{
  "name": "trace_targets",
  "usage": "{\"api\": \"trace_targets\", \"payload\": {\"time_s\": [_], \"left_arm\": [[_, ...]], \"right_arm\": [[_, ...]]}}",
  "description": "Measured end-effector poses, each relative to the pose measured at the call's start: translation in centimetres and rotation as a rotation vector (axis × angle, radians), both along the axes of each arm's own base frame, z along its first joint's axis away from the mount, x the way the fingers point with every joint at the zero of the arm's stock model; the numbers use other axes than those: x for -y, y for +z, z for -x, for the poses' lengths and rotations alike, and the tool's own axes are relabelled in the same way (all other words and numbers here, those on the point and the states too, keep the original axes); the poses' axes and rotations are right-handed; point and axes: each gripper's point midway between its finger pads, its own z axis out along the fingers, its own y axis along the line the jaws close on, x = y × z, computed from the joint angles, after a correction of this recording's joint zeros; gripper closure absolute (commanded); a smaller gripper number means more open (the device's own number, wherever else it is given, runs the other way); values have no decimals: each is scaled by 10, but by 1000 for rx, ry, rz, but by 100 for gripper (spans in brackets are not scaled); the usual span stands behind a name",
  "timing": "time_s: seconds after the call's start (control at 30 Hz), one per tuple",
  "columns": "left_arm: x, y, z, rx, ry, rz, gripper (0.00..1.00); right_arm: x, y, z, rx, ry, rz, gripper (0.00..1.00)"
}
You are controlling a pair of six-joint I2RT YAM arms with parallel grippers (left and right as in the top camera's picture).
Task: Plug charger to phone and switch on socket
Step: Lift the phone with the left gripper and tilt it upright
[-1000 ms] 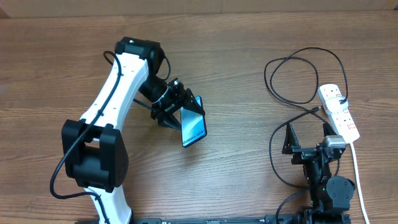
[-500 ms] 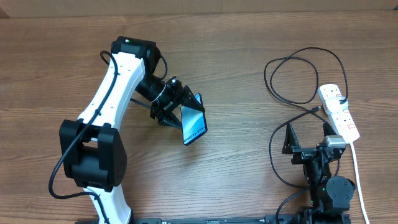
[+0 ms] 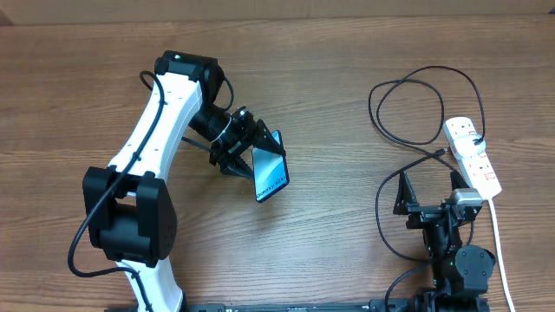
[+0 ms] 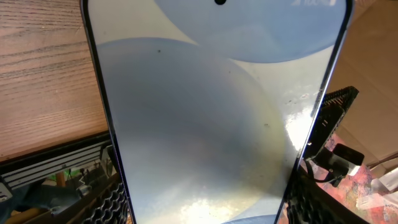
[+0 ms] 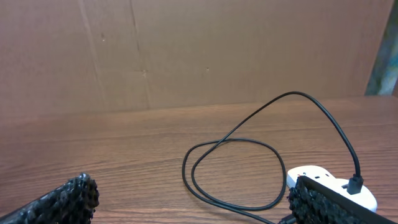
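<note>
Overhead: left hand (image 3: pixel 254 152) pinching slim blue-screened phone (image 3: pixel 270 178).
Our spread right hand (image 3: pixel 429 184) is nearest the thin black charger cable (image 3: pixel 371 100).

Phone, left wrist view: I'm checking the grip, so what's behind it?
Behind the phone, wooden table shows at the left, and the black fingers flank its lower edges. The screen fills most of the view, hiding whatever lies directly behind it.

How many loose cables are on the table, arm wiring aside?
2. The black charger cable loops beside the white power strip; the strip's white cord runs past the right gripper. More could hide under the left arm.
</note>
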Motion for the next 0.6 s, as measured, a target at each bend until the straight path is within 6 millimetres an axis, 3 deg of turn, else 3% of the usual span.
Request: {"api": "trace_targets", "payload": {"time_s": [0.4, 0.6], "left_arm": [[0, -1, -1, 9, -1, -2, 57], [-8, -14, -12, 85, -25, -65, 60]], "right_arm": [[0, 0, 0, 0, 0, 0, 0], [0, 0, 0, -1, 0, 0, 0]]}}
